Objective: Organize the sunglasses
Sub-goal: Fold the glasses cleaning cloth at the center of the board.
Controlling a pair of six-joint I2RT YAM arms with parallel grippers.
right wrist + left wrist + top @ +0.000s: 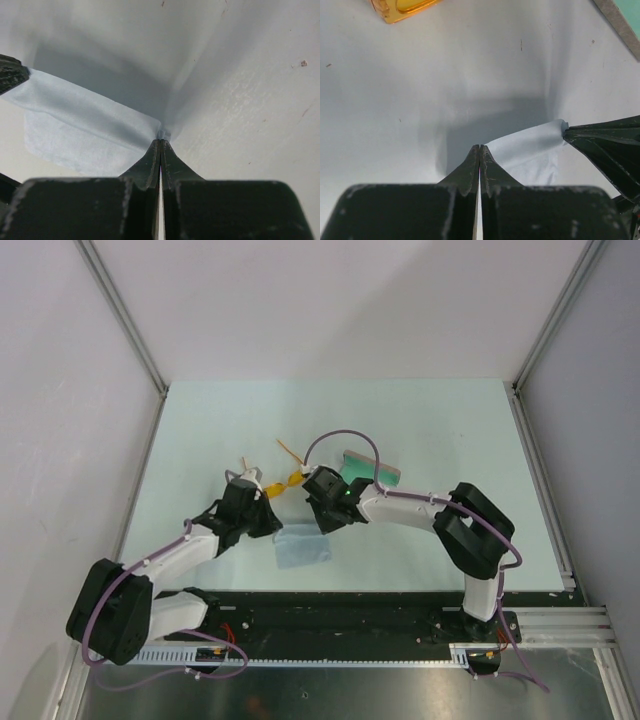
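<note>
- Currently the left tool [479,149] has its two fingers pressed together. A corner of the light blue cloth [527,157] meets their tips, so it is clamped on the cloth's left end.
- The right tool [160,142] is likewise closed tight, with a puckered corner of the cloth pinched at its tips. That is the cloth's right end.
- Between the two tools the cloth's upper edge runs as a taut band, and the rest of the sheet sags below it. Each wrist view shows the other tool's dark fingers at the far end of that band.
- A soft shadow falls on the desk [440,430] under the cloth. Whether the lower edge of the cloth touches the desk cannot be told.
- From above, the cloth shows as a pale blue patch between the two wrists, on the side nearest the arm bases.
- The sunglasses [283,485] lie on the desk beyond the cloth, away from the bases, with no tool touching them. Their orange-yellow lenses sit between the two wrists and their thin orange arms stick out toward the far edge. In the left wrist view only a corner of an orange lens shows, well past the cloth.
- The case [370,468] lies open beyond the cloth and to its right, teal lining showing, partly hidden behind the right wrist.
</note>
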